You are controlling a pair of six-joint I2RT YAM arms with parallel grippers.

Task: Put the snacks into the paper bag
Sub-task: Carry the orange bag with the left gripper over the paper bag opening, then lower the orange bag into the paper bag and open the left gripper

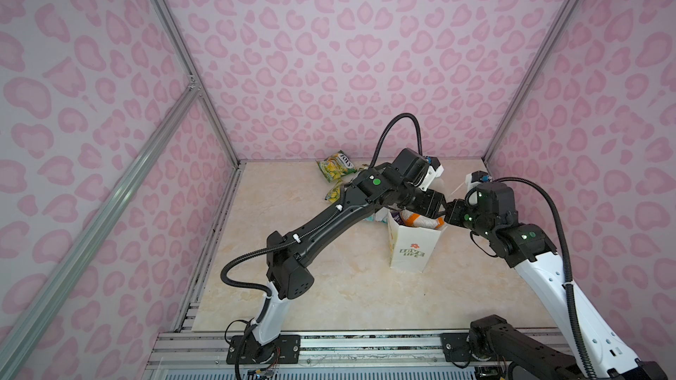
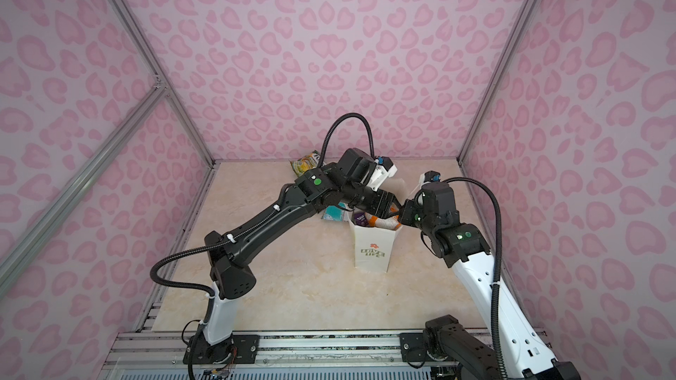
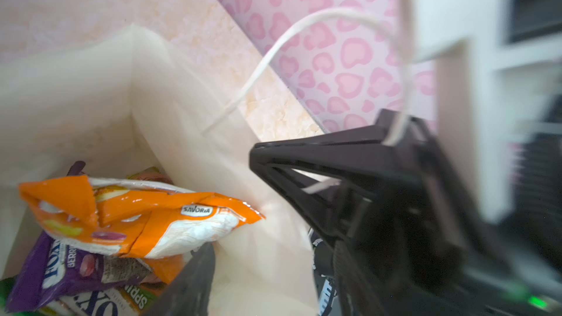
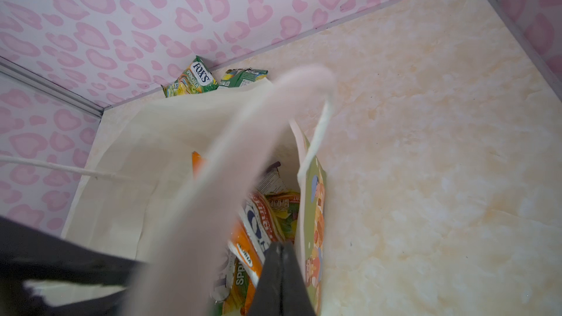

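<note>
Next, send the nearer left claw (image 1: 411, 213), jaws apart over the paper bag (image 1: 409, 250), far-left to the green-yellow packets (image 1: 336, 169) slanting by the far wall (image 1: 365, 122); leave the right claw (image 3: 261, 153) shut at its rim.

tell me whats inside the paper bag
In the paper bag: an orange-white packet on top, a purple FOX'S packet and a green packet under it. Anything deeper, and the bag's floor, is covered by them.
</note>
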